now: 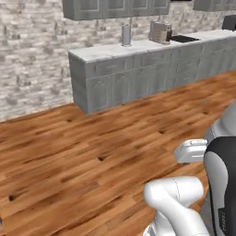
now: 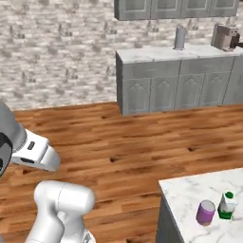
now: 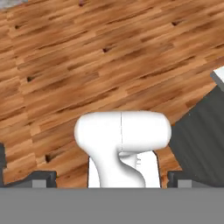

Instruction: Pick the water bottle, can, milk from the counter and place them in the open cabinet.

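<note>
- The gripper [image 3: 107,183] pointed down at the wood-plank floor [image 3: 65,65]; its two dark fingertips [image 3: 41,178] stood far apart at the lower corners of the hand view, with nothing between them.
- The jaws were fully spread and held no item.
- In the right base view, the counter [image 2: 190,192], a white marble slab with grey veins, occupied the lower right corner.
- The can [image 2: 206,212], purple-pink with a silvery top, stood upright on the counter near its front edge.
- The milk [image 2: 227,205], a white container with a green top, stood upright just beside the can, on its right; whether the two touched could not be determined.
- The gripper was well apart from both the can and the milk.
- In the hand view, a white corner of the counter [image 3: 218,76] showed at the right edge, above a dark grey side panel [image 3: 201,140].
- A far run of grey arched-panel base cabinets [image 2: 175,90] stood against the pale stone-brick wall [image 2: 57,52], with a light countertop.
- A grey cylinder [image 2: 179,38] and a brown boxy appliance [image 2: 224,37] stood on that far countertop.
- Grey wall cabinets [image 2: 175,8] hung above the far run.
</note>
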